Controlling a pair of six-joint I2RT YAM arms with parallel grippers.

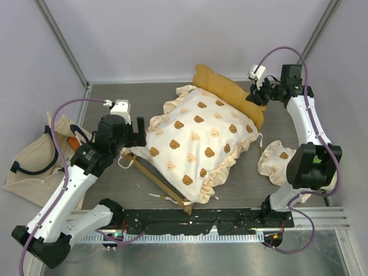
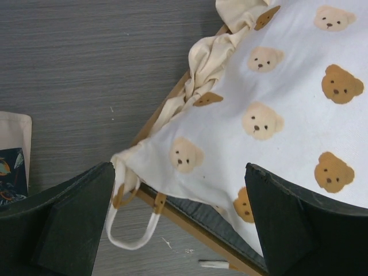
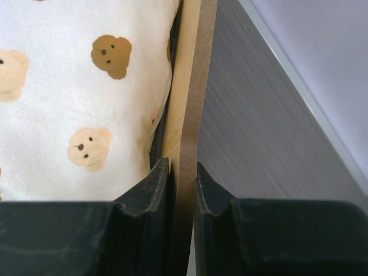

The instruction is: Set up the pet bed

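My right end effector is clamped on the thin top edge of the headboard, one finger on the cushion side and one on the outer side. I judge that grip is there to drag the bed across the counter while the other arm stays nearly still. The bed lies slantwise mid-counter, headboard toward the far right, with the cushion lying on it. My left end effector hangs over the bed's foot corner on the left-arm side, its fingers wide apart with nothing gripped. It is right above the cushion corner, where a tie loop dangles past the rail. That looks to me like a setup for tugging the corner square or dealing with the tie. A small pillow lies just beside the bed's right side, partly hidden by the right arm, and a tote bag lies well off the bed's left side. The cushion covers almost the whole frame, so I see only the foot rail, a sliver of grey base and the headboard top. Whether the corners at the headboard end are seated I cannot tell. The right wrist view is filled along its lower edge by the fingers, hiding where the board meets the frame, and the bag's contents are too small to name.
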